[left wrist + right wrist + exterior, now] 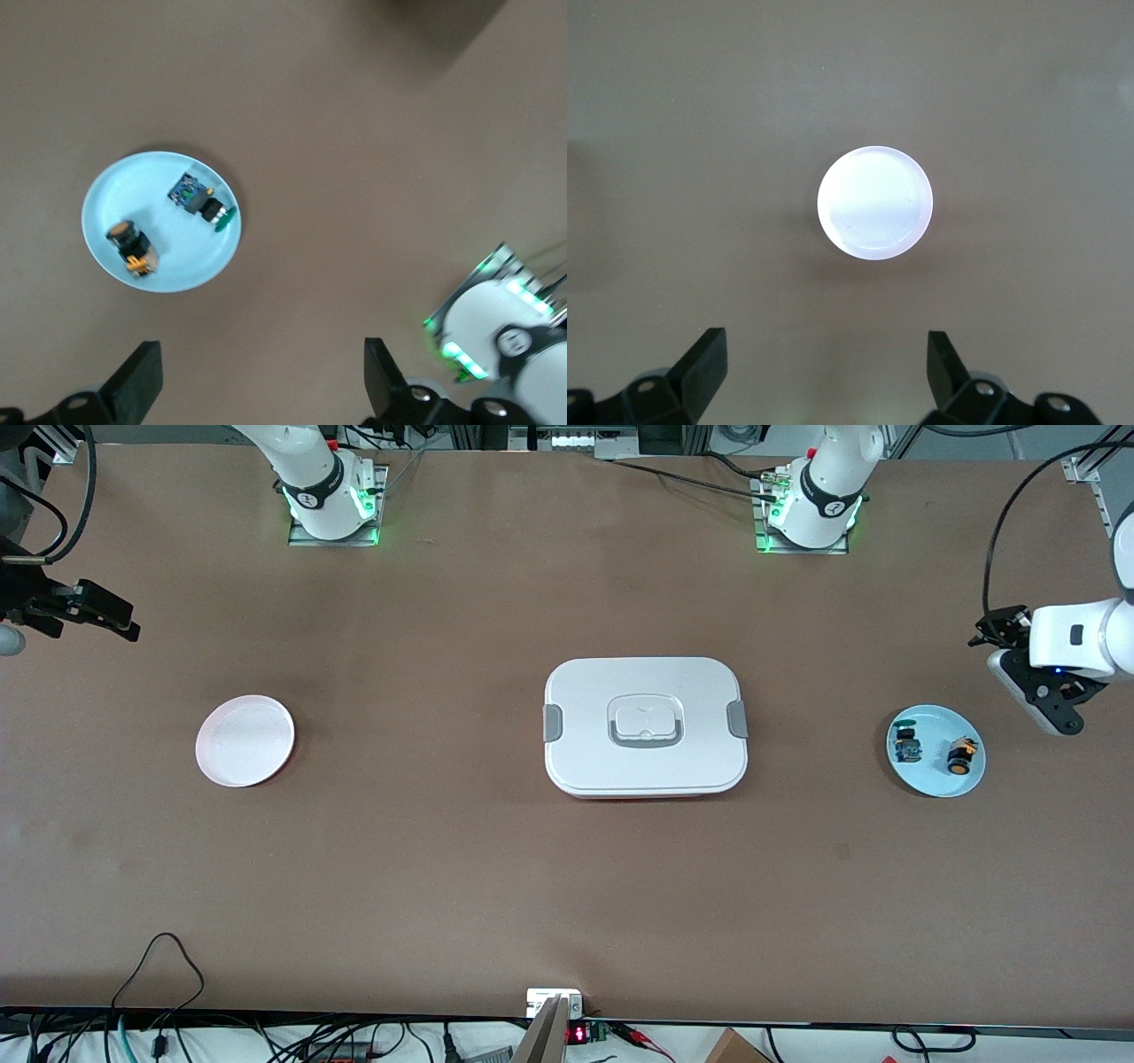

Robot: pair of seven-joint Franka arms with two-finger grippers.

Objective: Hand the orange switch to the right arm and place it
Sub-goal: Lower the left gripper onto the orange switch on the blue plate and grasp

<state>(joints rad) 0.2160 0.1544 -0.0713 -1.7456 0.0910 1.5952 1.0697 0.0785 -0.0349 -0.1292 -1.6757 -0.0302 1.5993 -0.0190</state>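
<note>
The orange switch (961, 755) lies on its side on the blue plate (935, 782) at the left arm's end of the counter, beside a blue part (906, 746). The left hand (1054, 708), spread wide and empty, hovers high up, still well short of the plate (clearly the closer one); the right hand (97, 613) waits wide, well apart.
</note>
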